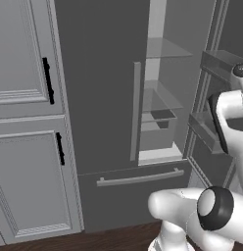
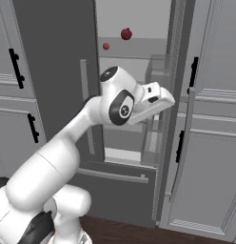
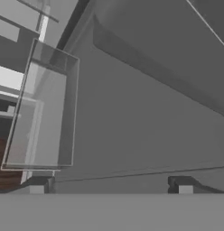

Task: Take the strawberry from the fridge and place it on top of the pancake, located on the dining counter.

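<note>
So the fridge (image 2: pixel 58 71) has its right door swung open, and you can see the pale inside with glass shelves (image 1: pixel 162 49) and the bins on the door (image 3: pixel 41 108). The arm (image 2: pixel 67 143) comes up from the base, bends at the elbow, and the hand sits roughly level in the opening, well below the upper shelf. In the hand view it's staring at the inside of the open door and 1 clear bin.

Up on that upper shelf there's a darker maroon round fruit (image 2: pixel 126 34), and just beside it, lower left, the strawberry (image 2: pixel 106 46). Both well apart from the hand.

The gripper (image 3: pixel 109 186): its 2 tips stand wide apart at the bottom of the hand view with nothing between them, so it's spread and empty.

My guess on the berry: super light, soft, easy to bruise, and being conical it'll probably squirt out if pinched near the tip. I'd take it across the widest part with a gentle squeeze. The wrist will need to lift and turn toward the shelf first.
</note>
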